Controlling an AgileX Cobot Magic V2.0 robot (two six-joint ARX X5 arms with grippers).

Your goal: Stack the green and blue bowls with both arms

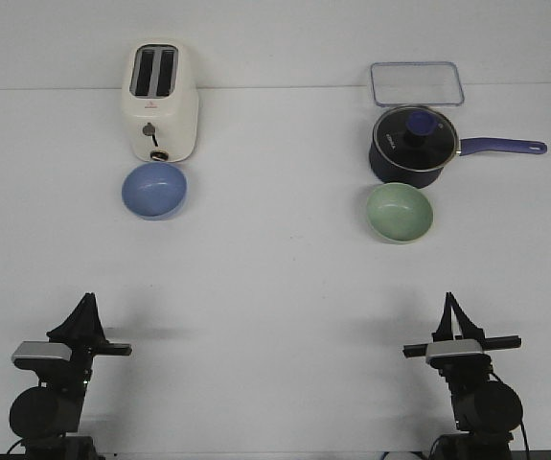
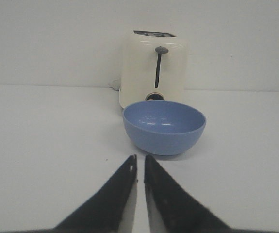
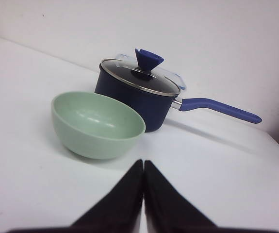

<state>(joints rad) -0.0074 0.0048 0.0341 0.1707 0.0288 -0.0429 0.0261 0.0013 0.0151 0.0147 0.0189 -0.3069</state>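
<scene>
We note white table (image 1: 275, 278) carrying five items: cream toaster (image 1: 160, 101) rear left, blue bowl (image 1: 154, 190) just before it; clear tray (image 1: 417, 83) rear right, navy lidded saucepan (image 1: 414, 144), green bowl (image 1: 400, 212) before saucepan.

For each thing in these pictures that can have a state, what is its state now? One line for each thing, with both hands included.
Periwinkle blue round bowl: upright, empty, in front of the toaster.
Pale sage green round bowl: upright, empty, in front of the saucepan.
Dark navy saucepan: glass lid on.
Cream two-slot toaster: slots empty.
Clear rectangular plastic container: looks empty.
Left hand: shut, holding nothing.
Right hand: shut, holding nothing.
</scene>
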